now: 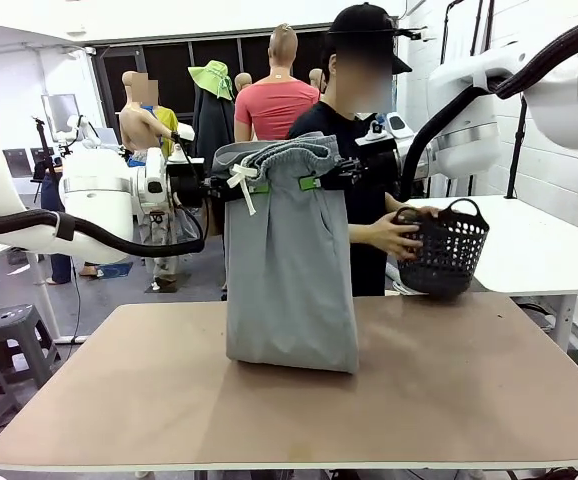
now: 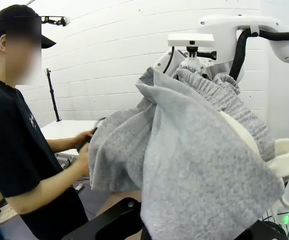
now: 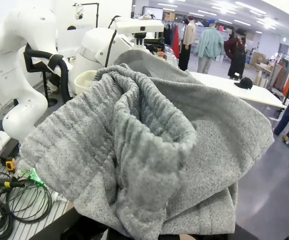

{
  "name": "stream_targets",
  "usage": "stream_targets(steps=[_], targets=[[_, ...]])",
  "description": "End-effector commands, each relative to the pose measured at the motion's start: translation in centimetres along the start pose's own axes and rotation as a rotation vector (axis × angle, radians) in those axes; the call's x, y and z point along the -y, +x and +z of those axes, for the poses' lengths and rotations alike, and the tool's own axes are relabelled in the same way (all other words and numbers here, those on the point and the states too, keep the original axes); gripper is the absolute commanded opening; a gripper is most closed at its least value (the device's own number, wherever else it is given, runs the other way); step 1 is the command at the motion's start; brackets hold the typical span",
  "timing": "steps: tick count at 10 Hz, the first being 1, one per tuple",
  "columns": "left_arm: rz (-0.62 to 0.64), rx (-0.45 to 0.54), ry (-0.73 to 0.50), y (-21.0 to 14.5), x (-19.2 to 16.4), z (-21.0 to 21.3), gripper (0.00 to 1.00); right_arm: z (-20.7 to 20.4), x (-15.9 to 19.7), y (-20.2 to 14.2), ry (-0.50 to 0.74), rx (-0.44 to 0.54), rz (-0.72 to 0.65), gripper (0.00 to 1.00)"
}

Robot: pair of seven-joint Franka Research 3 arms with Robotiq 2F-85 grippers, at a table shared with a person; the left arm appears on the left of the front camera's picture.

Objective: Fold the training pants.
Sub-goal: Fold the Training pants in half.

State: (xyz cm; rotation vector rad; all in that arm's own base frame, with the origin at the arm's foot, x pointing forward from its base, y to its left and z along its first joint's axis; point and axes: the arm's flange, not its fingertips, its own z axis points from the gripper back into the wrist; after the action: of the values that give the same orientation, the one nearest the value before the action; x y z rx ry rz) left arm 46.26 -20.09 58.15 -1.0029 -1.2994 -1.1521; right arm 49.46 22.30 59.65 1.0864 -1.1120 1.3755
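Observation:
The light grey training pants hang folded lengthwise above the table, and their lower end hangs free above the tabletop. My left gripper is shut on the left side of the ribbed waistband, by the white drawstring. At the band's right side my right gripper is shut on it too. In the left wrist view the grey cloth drapes over the fingers and hides them. The bunched waistband covers the fingers in the right wrist view as well.
A person stands at the far side of the table, behind the pants, holding a black mesh basket with both hands at the table's back right. A white table stands farther right. Stools sit on the floor at left.

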Motion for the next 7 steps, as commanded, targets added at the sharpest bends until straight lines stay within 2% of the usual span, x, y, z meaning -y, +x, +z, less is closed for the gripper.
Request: stream_targets(steps=[1, 5, 7], targets=[[-0.017, 0.006, 0.004, 0.5, 0.6, 0.1, 0.0, 0.2, -0.6, 0.1, 0.005, 0.002, 0.011, 0.0], [-0.002, 0.0, -0.003, 0.1, 0.2, -0.1, 0.0, 0.1, -0.1, 0.1, -0.002, 0.0, 0.002, 0.0], [0.033, -0.055, 0.023, 1.3, -3.2, -0.1, 0.0, 0.6, 3.4, 1.1, -0.038, -0.027, 0.01, 0.0]])
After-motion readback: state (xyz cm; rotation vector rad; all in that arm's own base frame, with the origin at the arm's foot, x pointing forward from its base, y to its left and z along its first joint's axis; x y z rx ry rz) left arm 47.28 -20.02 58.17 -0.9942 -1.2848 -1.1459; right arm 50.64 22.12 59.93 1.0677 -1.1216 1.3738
